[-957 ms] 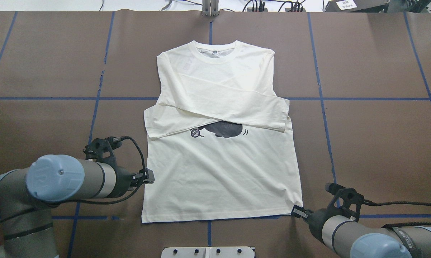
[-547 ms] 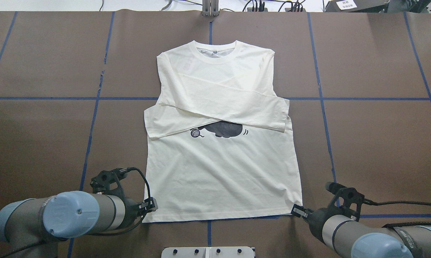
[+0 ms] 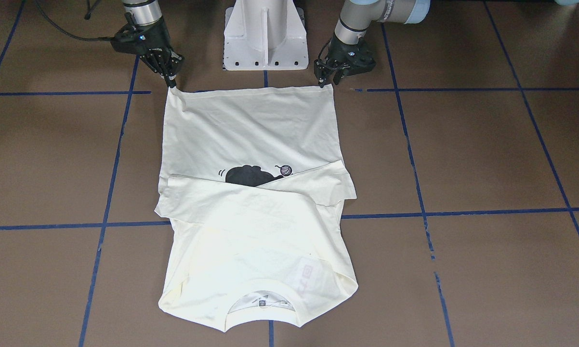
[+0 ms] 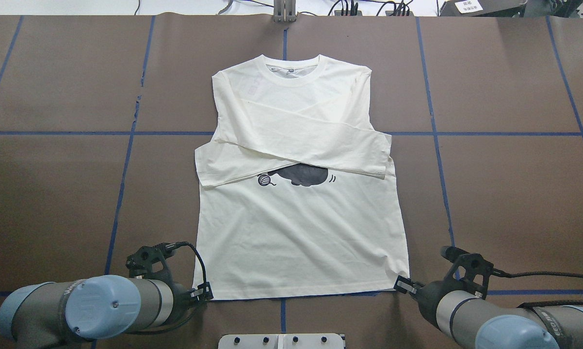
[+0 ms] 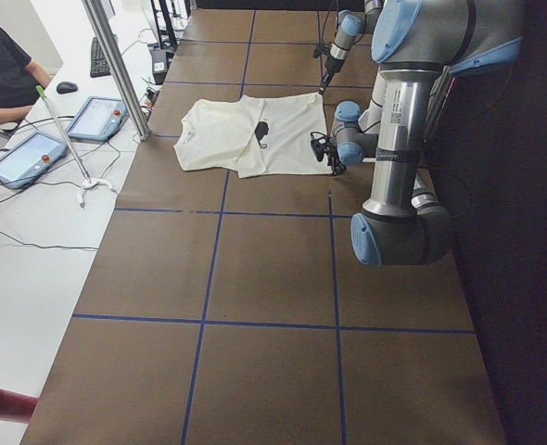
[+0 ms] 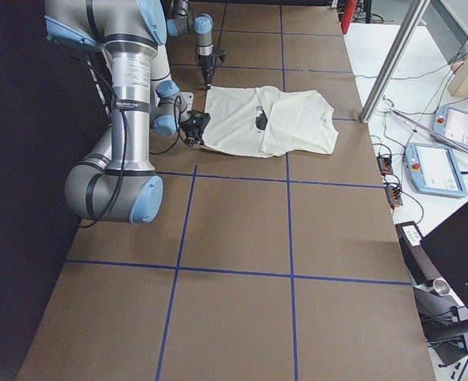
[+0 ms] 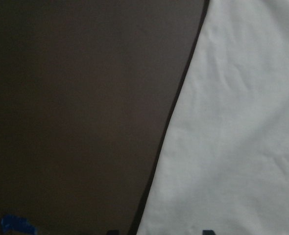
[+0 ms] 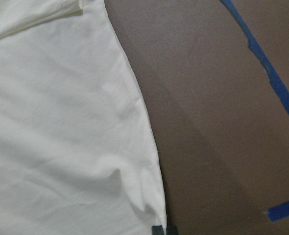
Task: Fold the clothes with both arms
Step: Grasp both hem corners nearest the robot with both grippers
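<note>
The cream-white shirt [image 4: 301, 232] lies flat mid-table, collar away from the robot, both sleeves folded across the chest. The sleeves half cover the black cat print [image 4: 303, 174], and no lettering shows. My left gripper [image 4: 205, 292] is low at the hem's left corner, open, its fingertips wide apart at the wrist view's bottom edge over the shirt's [image 7: 232, 122] edge. My right gripper [image 4: 401, 285] is shut on the hem's right corner, where the cloth [image 8: 61, 122] puckers at the closed tips. From the front, the left gripper [image 3: 326, 79] and right gripper [image 3: 172, 83] sit at the two hem corners.
The white pedestal base [image 3: 264, 33] stands just behind the hem, between the arms. Blue tape lines [image 4: 432, 133] cross the brown table. A white side table holds tablets [image 5: 97, 119] beside a metal pole [image 5: 116, 65]. A seated person [image 5: 0, 65] is at its far end.
My left arm has travelled toward the robot along the shirt's left edge, from mid-height down to the hem corner. The right arm and the shirt have stayed still.
</note>
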Controlling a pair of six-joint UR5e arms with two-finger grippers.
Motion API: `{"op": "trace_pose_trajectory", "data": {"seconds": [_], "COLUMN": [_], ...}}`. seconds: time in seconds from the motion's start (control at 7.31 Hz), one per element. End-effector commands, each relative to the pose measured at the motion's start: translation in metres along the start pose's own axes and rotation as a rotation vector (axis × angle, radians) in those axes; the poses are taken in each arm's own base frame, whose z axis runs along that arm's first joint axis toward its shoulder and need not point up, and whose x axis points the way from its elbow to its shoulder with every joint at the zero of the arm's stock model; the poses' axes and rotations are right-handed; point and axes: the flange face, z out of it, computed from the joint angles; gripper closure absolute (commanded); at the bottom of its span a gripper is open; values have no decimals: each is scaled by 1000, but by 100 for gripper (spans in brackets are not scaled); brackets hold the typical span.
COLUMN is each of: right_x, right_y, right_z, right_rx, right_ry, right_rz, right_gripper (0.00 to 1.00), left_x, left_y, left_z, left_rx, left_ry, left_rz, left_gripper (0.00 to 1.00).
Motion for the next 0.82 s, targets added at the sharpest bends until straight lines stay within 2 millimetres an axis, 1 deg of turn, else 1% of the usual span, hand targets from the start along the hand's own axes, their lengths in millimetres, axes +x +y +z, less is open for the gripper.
{"op": "trace_pose_trajectory", "data": {"seconds": [0.0, 0.14, 0.27, 0.41, 0.55, 0.68], "right_x": [0, 0, -1, -2, -6, -7], "right_y": [-1, 0, 0, -1, 0, -2], "right_z": [0, 0, -1, -3, -11, -22], "right_rx": [4, 2, 3, 2, -12, -32], "right_ry": [-2, -1, -3, -7, -21, -27], "right_rz": [1, 0, 1, 3, 6, 10], "right_gripper": [100, 100, 100, 100, 100, 100], "left_x": [-3, -5, -4, -3, 4, -12], "left_y": [-1, -1, -2, -2, -2, -2], "left_z": [3, 5, 3, -2, -28, -59], "left_rx": [2, 3, 4, 7, 8, 11], "left_ry": [-9, -13, -11, -22, -8, -31], "left_rz": [-1, 2, 1, 0, -4, -1], "left_gripper": [75, 96, 100, 100, 100, 100]}}
